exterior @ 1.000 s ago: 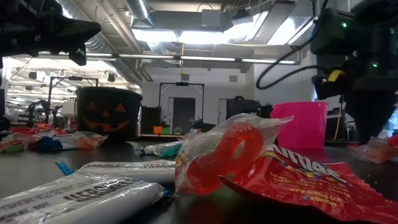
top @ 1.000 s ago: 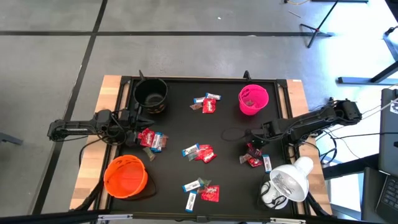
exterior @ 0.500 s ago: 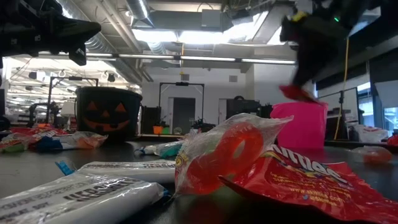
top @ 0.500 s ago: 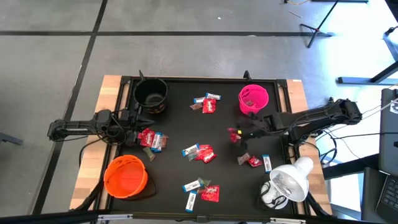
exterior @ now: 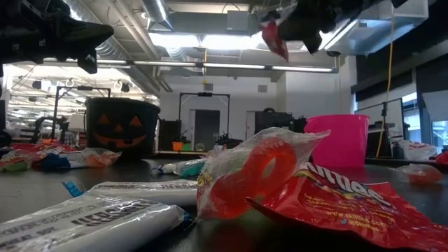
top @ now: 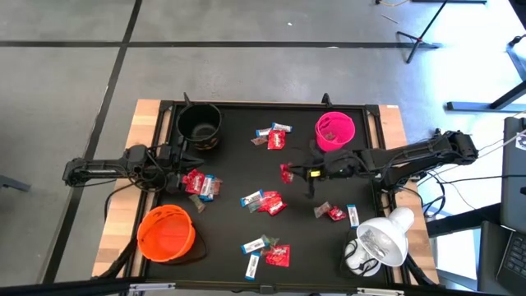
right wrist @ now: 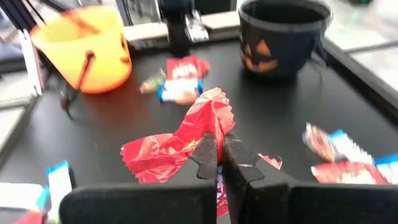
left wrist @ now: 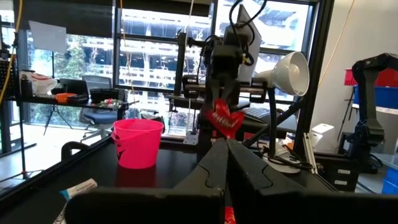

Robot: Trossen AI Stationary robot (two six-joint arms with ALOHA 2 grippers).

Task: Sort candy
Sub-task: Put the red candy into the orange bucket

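Overhead, the black table (top: 238, 177) carries three bowls: an orange bowl (top: 166, 233) at the left arm's near corner, a black bowl (top: 200, 125) at the far left and a pink bowl (top: 334, 132) at the far right. Across the surface, candy (top: 263, 201) lies in scattered clusters. Reaching toward the middle, the right gripper (top: 289, 173) is pinched tight on a red candy (top: 285, 173), held in the air. Beside another cluster, the left gripper (top: 175, 169) hangs with fingers pressed together, holding nothing

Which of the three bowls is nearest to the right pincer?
The pink bowl; the right pincer, holding a red candy, is just beside it.
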